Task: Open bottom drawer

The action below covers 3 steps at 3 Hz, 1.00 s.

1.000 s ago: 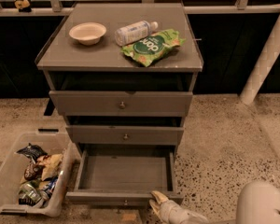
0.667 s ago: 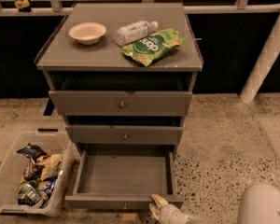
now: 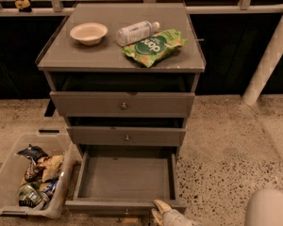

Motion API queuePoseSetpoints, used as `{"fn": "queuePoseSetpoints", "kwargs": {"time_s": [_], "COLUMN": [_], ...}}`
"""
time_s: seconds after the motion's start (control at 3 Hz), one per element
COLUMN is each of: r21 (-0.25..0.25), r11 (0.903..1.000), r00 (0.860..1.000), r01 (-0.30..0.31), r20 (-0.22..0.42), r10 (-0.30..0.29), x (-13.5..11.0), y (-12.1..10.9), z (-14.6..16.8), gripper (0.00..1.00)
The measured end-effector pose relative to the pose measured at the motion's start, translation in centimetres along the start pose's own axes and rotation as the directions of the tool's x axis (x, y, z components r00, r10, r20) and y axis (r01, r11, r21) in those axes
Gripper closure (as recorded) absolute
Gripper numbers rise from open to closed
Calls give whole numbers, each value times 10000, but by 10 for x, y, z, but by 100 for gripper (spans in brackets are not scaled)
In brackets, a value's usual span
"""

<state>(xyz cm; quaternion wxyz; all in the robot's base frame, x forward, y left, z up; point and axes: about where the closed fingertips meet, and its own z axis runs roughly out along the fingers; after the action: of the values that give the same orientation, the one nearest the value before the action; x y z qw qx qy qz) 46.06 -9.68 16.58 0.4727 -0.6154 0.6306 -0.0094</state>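
The grey cabinet [image 3: 121,60] has three drawers. The bottom drawer [image 3: 125,178] stands pulled far out toward me, showing a plain grey empty box inside; its small knob [image 3: 126,212] sits on the front panel at the frame's bottom edge. The middle drawer [image 3: 126,136] and top drawer [image 3: 122,105] are shut. My gripper [image 3: 159,212] is at the bottom of the view, at the right part of the bottom drawer's front panel, right of the knob.
On the cabinet top lie a white bowl [image 3: 88,33], a plastic bottle [image 3: 137,31] and a green chip bag [image 3: 153,46]. A clear bin [image 3: 9,173] of snack packets stands on the floor left of the drawer. A white post [image 3: 269,55] rises at right.
The bottom drawer has slid a little farther out toward me, and the gripper has moved out with its front panel.
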Motion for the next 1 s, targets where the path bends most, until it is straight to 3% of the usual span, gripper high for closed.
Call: {"fn": "queuePoseSetpoints", "kwargs": {"time_s": [0.33, 1.0], "r21": [0, 0], "r11": [10000, 10000], "r00": [10000, 10000], "r01": [0, 0], "r20": [0, 1], "r10": [0, 0], "x": [0, 0], "y": [0, 0], "z": [0, 0], "gripper": [82, 36]}}
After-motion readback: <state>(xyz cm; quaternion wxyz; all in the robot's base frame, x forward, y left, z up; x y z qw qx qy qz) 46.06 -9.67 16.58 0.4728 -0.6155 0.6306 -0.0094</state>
